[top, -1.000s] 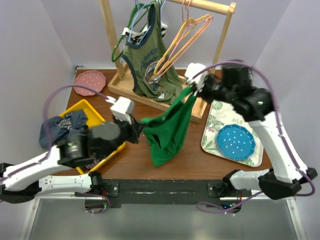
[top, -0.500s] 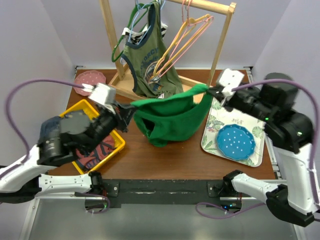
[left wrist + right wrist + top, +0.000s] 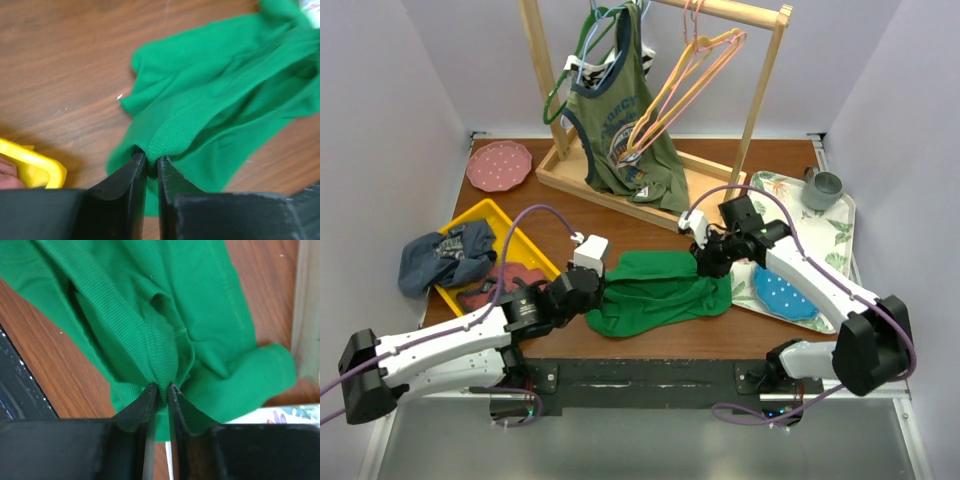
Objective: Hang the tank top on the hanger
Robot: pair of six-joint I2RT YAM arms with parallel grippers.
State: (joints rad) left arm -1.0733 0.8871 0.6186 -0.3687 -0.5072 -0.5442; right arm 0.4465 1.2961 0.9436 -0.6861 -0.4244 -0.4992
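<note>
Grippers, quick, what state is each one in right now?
Left gripper: closed on the tank top, pinching its ribbed edge.
Right gripper: closed on the tank top too.

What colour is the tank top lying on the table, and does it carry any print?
The tank top is plain bright green, no print; right wrist view shows it best.

On table (image 3: 620, 222): tank top (image 3: 660, 295) btwn bin (image 3: 486, 208) (L) & tray (image 3: 841, 218) (R), rack (image 3: 582, 182) behind
</note>
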